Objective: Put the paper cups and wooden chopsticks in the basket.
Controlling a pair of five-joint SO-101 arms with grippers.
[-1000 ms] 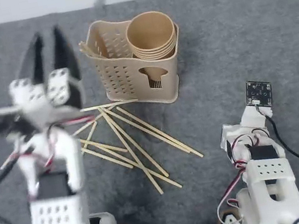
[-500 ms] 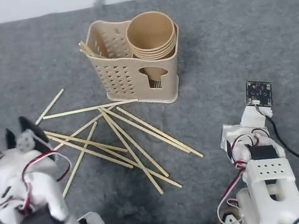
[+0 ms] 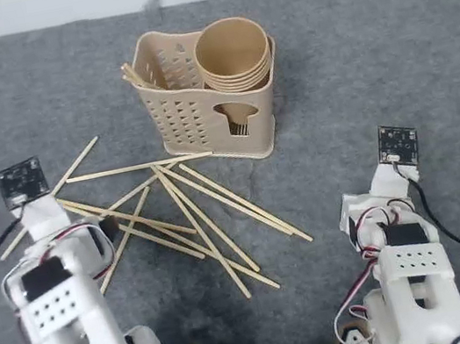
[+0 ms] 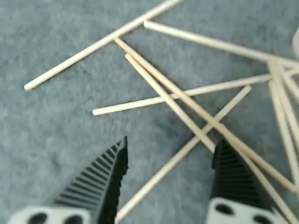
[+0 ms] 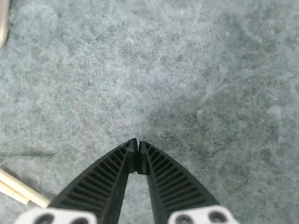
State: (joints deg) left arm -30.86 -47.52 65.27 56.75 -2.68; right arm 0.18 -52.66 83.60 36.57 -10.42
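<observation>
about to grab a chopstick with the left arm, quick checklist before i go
1. Left gripper open: ok, jaws wide apart above the loose chopsticks.
2. One chopstick in the gap: ok, but others cross it beside one finger, so the gripper may catch more than one.
3. Right gripper out of the way: ok, shut over bare mat.
4. Basket upright with room: ok, cups stacked in one side, space in the other.
5. Left gripper's height above the mat: cannot tell.
</observation>
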